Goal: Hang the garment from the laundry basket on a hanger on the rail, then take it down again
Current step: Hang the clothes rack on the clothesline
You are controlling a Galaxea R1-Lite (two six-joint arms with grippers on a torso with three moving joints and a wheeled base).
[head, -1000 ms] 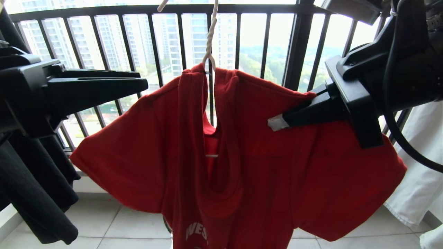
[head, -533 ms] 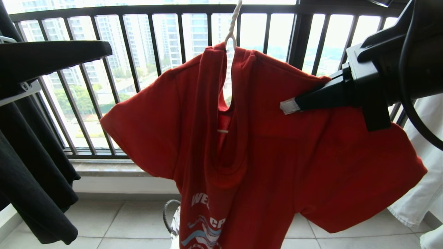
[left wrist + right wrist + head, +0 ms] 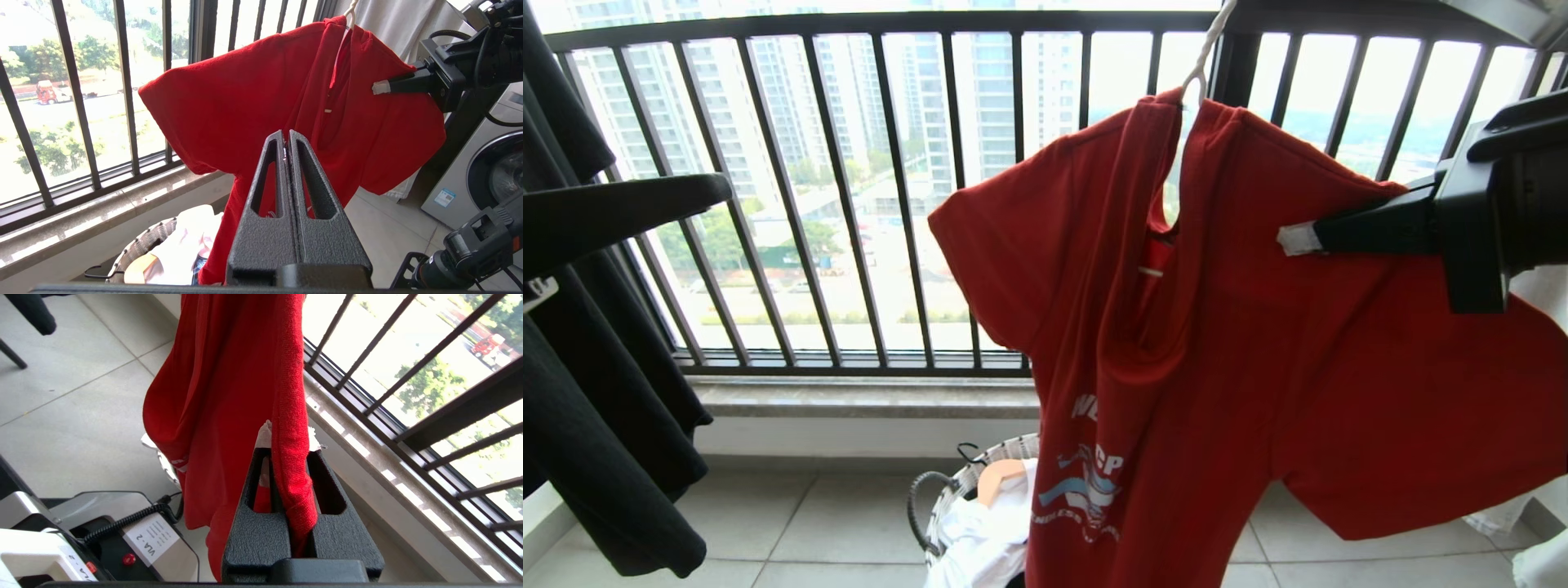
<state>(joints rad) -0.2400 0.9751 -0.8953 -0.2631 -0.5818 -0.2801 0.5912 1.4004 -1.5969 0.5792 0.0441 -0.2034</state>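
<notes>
At the left, the left gripper (image 3: 287, 136) hangs in mid-air with its fingers pressed together on nothing, apart from the red garment (image 3: 1217, 367). Below, the laundry basket (image 3: 980, 478) sits on the tiled floor by the window railing (image 3: 849, 204). The garment hangs on the hanger (image 3: 1205, 53), its shoulder pinched by the right gripper (image 3: 1294, 239).

High-rise home laundry balcony: black barred railing (image 3: 849, 204) with tower blocks beyond it, tiled floor (image 3: 809, 523) below the railing, washing machine (image 3: 486, 171) near the railing, laundry basket (image 3: 964, 490) at the railing's foot, clothes hanging.
</notes>
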